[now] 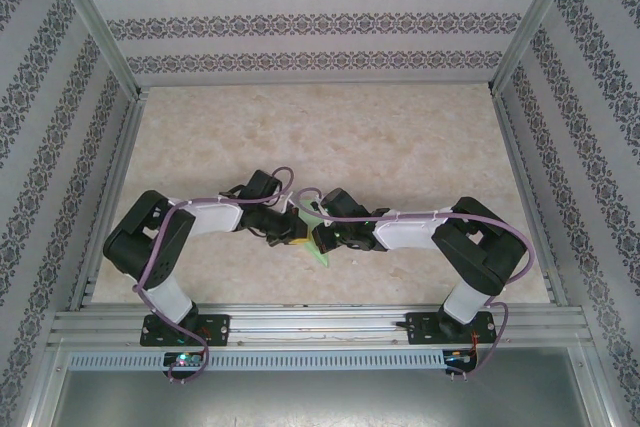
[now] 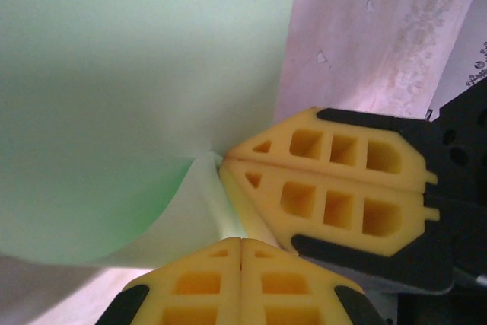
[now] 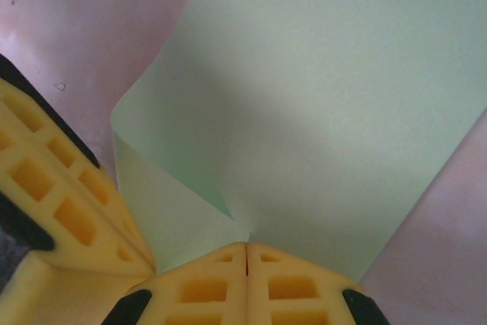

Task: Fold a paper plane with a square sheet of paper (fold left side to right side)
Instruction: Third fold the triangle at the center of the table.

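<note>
The left hand [image 2: 240,243] and right hand [image 3: 247,247] meet over the near middle of the tabletop [image 1: 330,137]. Each has its fingers pressed together on the green paper [image 3: 342,97]. The two pinch it at almost the same spot, and it curls up and over between them. The two grips sit very close on thin stock, so any pull in opposite directions could tear or crumple it. If either hand slips, the edges could land out of line and the crease would set crooked. How well the edges match cannot be told from here.
</note>
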Action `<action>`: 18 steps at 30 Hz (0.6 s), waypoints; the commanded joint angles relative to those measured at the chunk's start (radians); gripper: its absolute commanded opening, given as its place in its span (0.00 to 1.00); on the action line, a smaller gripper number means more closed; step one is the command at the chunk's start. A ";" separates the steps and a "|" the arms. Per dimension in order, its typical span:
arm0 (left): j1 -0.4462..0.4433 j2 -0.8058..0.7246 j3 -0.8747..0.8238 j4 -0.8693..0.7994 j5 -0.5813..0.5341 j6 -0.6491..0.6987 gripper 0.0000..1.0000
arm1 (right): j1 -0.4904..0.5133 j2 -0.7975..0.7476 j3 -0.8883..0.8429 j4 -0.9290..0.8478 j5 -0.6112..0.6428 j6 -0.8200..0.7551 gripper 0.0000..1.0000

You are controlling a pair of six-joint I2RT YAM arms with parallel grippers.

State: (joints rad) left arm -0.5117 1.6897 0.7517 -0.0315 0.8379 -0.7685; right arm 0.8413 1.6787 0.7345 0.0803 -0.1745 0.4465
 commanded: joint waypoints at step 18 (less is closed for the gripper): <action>-0.018 0.059 0.005 -0.011 -0.044 0.032 0.03 | -0.004 0.049 -0.023 -0.070 -0.006 0.005 0.00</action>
State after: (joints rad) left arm -0.5175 1.7439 0.7589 -0.0177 0.8177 -0.7647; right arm 0.8398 1.6798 0.7345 0.0803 -0.1776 0.4465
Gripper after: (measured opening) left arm 0.044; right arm 0.065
